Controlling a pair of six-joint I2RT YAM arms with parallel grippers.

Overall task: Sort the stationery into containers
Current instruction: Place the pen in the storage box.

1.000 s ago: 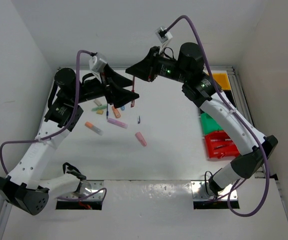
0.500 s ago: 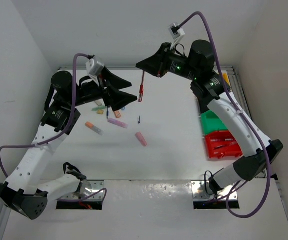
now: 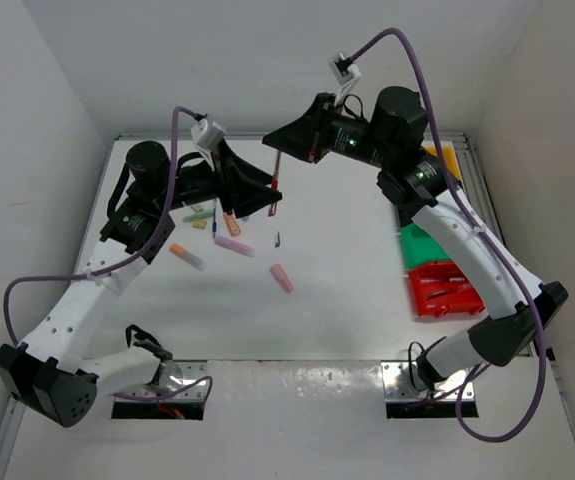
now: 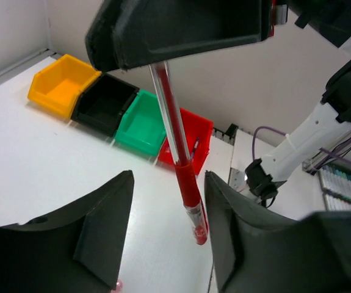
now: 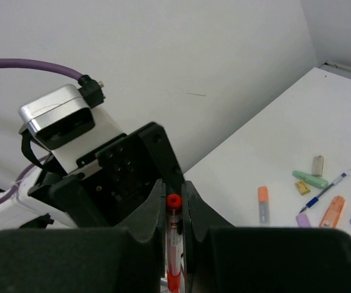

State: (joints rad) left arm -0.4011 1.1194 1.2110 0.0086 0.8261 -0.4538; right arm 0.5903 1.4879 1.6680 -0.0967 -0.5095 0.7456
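My right gripper (image 3: 275, 150) (image 5: 174, 190) is shut on a thin red pen (image 3: 276, 172) (image 5: 173, 244) and holds it upright high above the table. My left gripper (image 3: 271, 192) (image 4: 169, 178) is open, with its two fingers on either side of the hanging red pen (image 4: 183, 171) and not touching it. The yellow bin (image 4: 62, 85), black bin (image 4: 105, 105), green bin (image 4: 141, 123) and red bin (image 4: 193, 131) stand in a row at the table's right edge. Loose markers lie on the table: pink (image 3: 282, 278), lilac (image 3: 234, 246), orange (image 3: 231, 222).
More stationery lies below the left gripper: an orange-and-grey marker (image 3: 187, 257), a green one (image 3: 199, 214) and a small dark blue piece (image 3: 277, 239). The red bin (image 3: 439, 290) has red pens in it. White walls enclose the table on three sides.
My right gripper has kept hold of the red pen and shifted a little left. My left gripper has moved right until its open fingers flank the pen.
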